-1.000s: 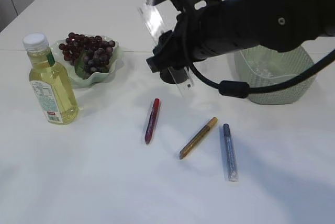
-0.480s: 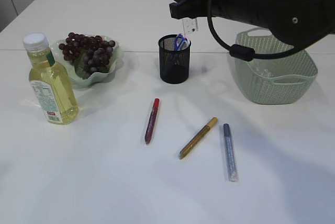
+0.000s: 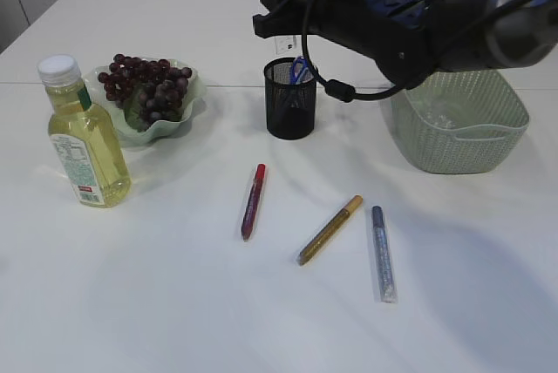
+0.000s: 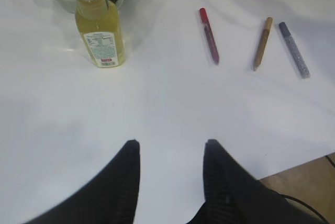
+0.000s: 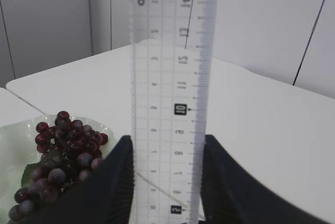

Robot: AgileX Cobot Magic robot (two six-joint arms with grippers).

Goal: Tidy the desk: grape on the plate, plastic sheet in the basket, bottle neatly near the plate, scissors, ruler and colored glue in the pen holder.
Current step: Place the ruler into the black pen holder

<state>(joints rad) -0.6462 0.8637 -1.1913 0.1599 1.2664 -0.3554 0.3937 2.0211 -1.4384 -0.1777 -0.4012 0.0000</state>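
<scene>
Right gripper [image 5: 166, 182] clamps the transparent ruler [image 5: 172, 77] upright, above the pen holder [image 3: 290, 98] near the tabletop's far edge (scissors inside). Step: ruler insertion. Next: lower straight down, then release. Left gripper [image 4: 170, 153] hangs parted, empty.

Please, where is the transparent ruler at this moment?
The ruler is held upright between the fingers of the right tool; in the exterior view it stands at the top centre, just above the black pen holder.
</scene>
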